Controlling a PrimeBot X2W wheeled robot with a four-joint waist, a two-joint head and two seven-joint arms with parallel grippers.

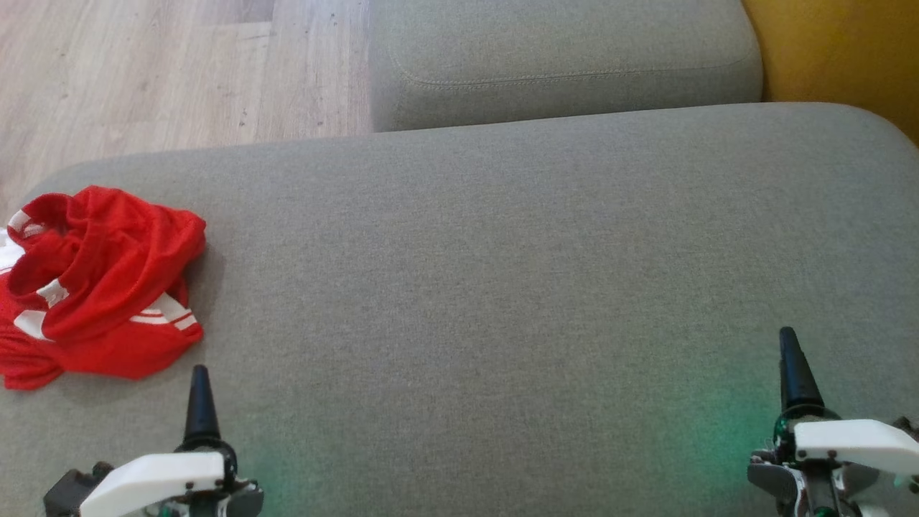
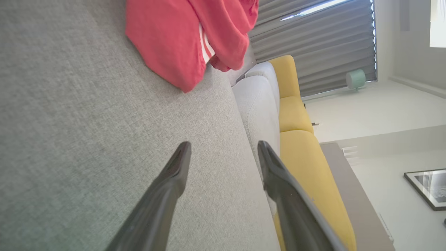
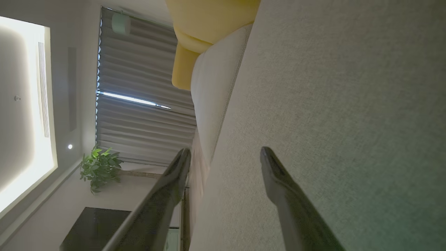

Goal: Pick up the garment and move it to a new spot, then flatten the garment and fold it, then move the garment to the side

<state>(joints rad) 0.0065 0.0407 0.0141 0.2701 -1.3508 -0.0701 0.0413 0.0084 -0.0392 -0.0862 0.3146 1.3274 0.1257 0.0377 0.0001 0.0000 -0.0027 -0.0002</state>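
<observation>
Garment (image 1: 100, 287) lying crumpled mid-left of frame; left end effector (image 2: 223, 146) and right end effector (image 3: 224, 151) hovering spread apart, empty; likely staging for pickup.

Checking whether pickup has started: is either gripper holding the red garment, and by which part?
Nothing is held. The left gripper and right gripper are open and empty; the red garment lies crumpled on the grey cushion, untouched.

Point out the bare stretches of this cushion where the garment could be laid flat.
Bare: the grey cushion from the red garment rightward to its right end, including between left gripper and right gripper. Crowded: its left end, under the bunched garment.
</observation>
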